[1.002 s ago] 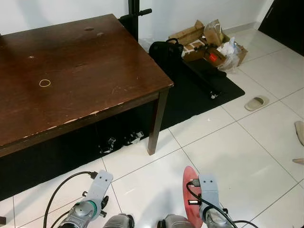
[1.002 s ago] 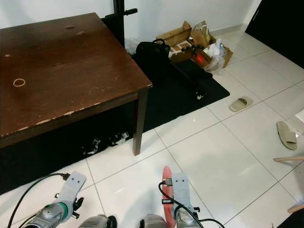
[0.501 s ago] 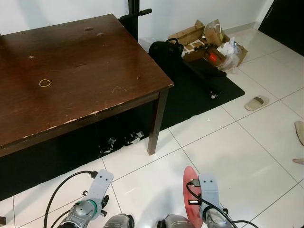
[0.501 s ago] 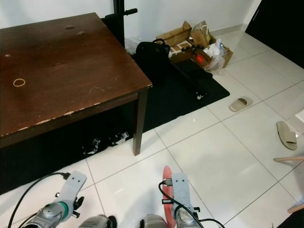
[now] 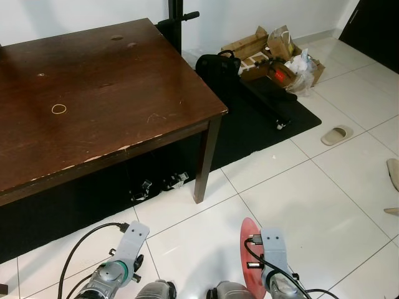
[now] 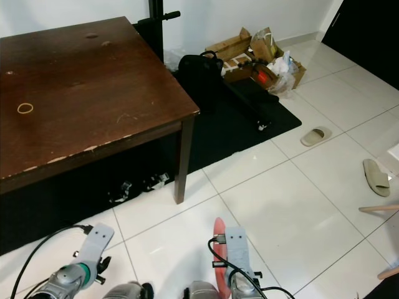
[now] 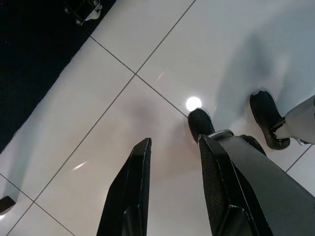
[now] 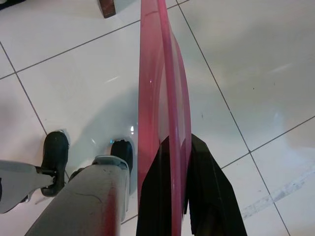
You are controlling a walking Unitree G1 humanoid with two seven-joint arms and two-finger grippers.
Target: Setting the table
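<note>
Red plate (image 8: 162,93) sits clenched in our right fingers (image 8: 209,191) near the counter (image 5: 93,106); left fingers (image 7: 135,196) hang released.

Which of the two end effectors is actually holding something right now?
The right end effector: its fingers are clamped on the rim of a red plate, held on edge above the floor tiles. The left end effector is open, with nothing between its fingers.

Head stereo pair: both eyes look forward and down from standing height, sharing the dark worktop (image 5: 93,99), the black mat (image 5: 262,118) and the white tiled floor (image 6: 293,205). Wrist views: each looks along its own fingers, high above that floor, both including the robot's feet (image 7: 199,123).
</note>
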